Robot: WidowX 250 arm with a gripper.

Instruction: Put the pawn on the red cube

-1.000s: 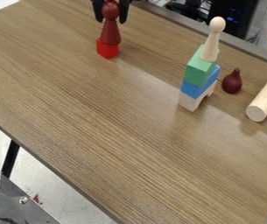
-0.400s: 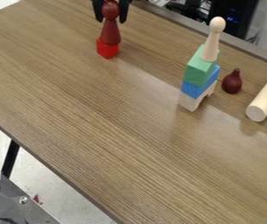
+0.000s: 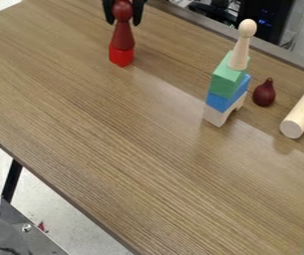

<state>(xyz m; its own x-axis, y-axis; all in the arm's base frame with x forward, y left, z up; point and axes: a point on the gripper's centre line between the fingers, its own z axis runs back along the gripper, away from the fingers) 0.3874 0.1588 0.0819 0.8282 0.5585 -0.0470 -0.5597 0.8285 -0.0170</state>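
Observation:
At the top edge, left of centre, the black gripper (image 3: 123, 16) hangs with one finger on each side of the dark red pawn's round head, shut on it. The pawn (image 3: 122, 36) is upright, its wide base resting on top of the bright red cube (image 3: 121, 56). The cube sits on the wooden table (image 3: 134, 149).
To the right stands a stack with a tan arch block (image 3: 215, 117), a blue block (image 3: 222, 101), a green block (image 3: 227, 81) and a pale pawn (image 3: 239, 54). Beyond it are a dark red pear-shaped piece (image 3: 264, 93) and a pale cylinder (image 3: 302, 113).
The gripper and the pawn have shifted slightly left together. The red cube has also moved a little left and seems to have turned slightly.

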